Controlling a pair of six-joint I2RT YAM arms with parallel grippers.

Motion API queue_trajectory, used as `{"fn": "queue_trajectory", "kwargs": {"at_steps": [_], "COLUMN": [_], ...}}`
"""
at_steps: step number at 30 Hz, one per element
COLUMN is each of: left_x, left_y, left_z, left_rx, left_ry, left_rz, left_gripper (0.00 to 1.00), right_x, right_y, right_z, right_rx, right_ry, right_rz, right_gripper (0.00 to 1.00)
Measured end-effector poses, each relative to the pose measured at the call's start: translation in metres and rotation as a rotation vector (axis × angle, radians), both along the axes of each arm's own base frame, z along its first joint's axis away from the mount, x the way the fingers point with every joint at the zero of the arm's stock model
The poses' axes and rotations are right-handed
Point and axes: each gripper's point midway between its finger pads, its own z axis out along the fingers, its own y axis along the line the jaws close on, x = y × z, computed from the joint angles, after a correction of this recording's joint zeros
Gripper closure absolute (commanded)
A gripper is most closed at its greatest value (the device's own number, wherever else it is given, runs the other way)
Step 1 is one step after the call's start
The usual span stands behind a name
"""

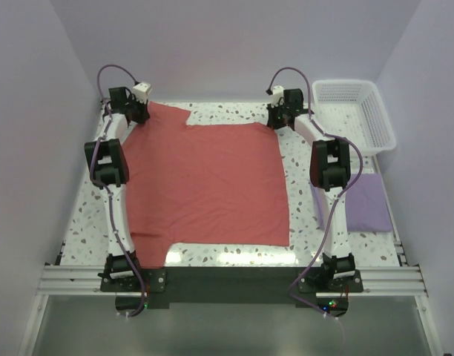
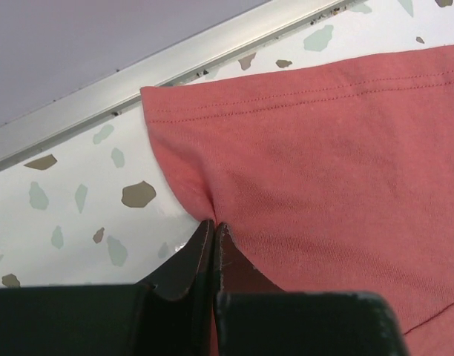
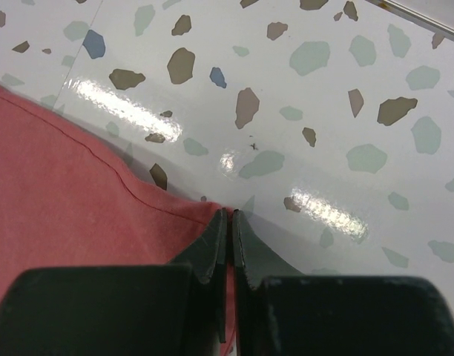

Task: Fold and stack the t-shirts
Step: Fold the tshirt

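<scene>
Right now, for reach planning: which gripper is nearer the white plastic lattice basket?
Right. The right gripper sits just left of the basket, pinching the salmon cloth t-shirt; the left gripper is across the shirt.

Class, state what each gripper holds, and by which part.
Both hold the red shirt: the left gripper pinches its edge by the far-left corner, the right gripper its far-right corner.
</scene>
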Motion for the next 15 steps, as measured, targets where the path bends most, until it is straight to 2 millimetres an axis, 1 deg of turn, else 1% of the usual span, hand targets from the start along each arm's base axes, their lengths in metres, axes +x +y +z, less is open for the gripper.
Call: {"fn": "queue_trajectory", "kwargs": {"at_steps": [3, 6, 8, 11, 15], "left_x": [0.005, 0.006, 0.002, -0.005, -0.012], "left_y": [0.0, -0.001, -0.002, -0.003, 0.001], "left_z": [0.003, 0.009, 0.019, 0.044, 0.085], "left_rx": [0.0, -0.008, -0.019, -0.034, -0.047], "left_ry": [-0.032, -0.051, -0.071, -0.115, -0.196], "left_rz": [0.002, -0.002, -0.011, -0.033, -0.063], "left_gripper": [1.0, 1.0, 1.0, 1.0, 1.0], "right_x": [-0.001, -0.002, -0.002, -0.003, -0.006], "right_y": [0.001, 0.004, 0.004, 0.006, 0.008], "right_z": [0.0, 0.002, 0.006, 0.019, 0.043], "right_rx": [0.005, 0.016, 0.02, 0.034, 0.05], "right_ry": [0.001, 0.005, 0.0, -0.011, -0.037], "right_rz": [0.006, 0.018, 0.02, 0.032, 0.045], "right_gripper": [1.0, 1.0, 1.0, 1.0, 1.0]}}
